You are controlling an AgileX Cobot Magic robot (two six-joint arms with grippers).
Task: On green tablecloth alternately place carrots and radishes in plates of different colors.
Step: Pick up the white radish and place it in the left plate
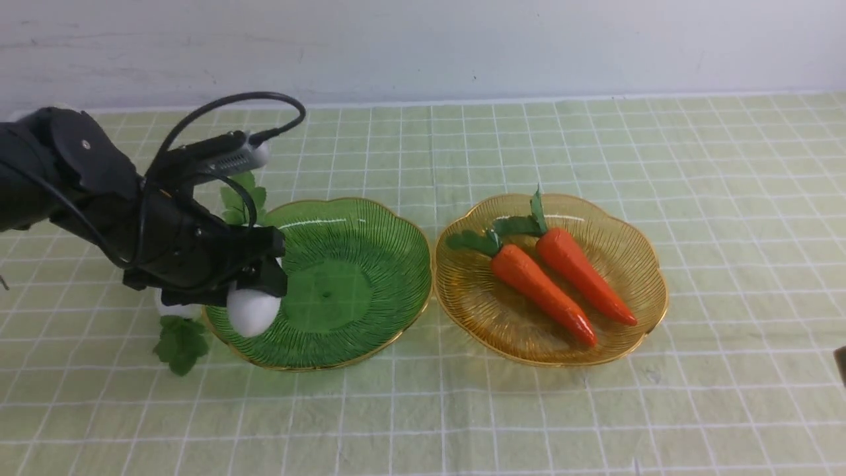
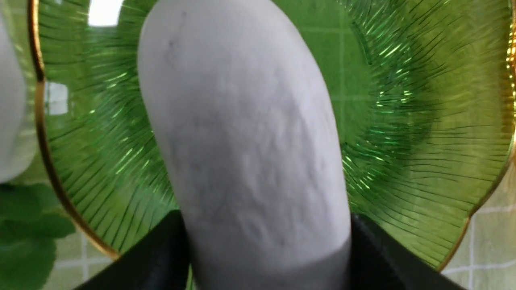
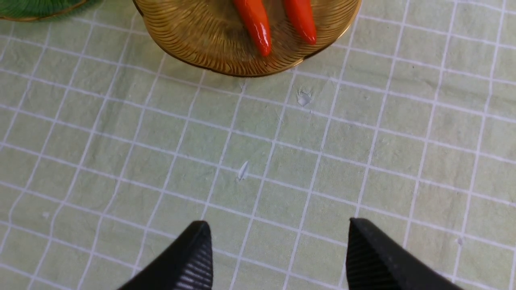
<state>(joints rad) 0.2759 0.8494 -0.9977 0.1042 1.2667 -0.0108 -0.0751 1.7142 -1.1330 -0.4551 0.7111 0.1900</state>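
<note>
My left gripper is shut on a white radish and holds it tilted over the left rim of the green plate. In the left wrist view the radish fills the space between the black fingers above the green plate. A second radish lies on the green tablecloth left of the plate, mostly hidden by the arm; it also shows in the left wrist view. Two carrots lie in the amber plate. My right gripper is open and empty over bare cloth.
The second radish's green leaves lie on the cloth by the green plate's front left rim. More leaves stick up behind my left gripper. The two plates nearly touch at the middle. A white wall runs along the back.
</note>
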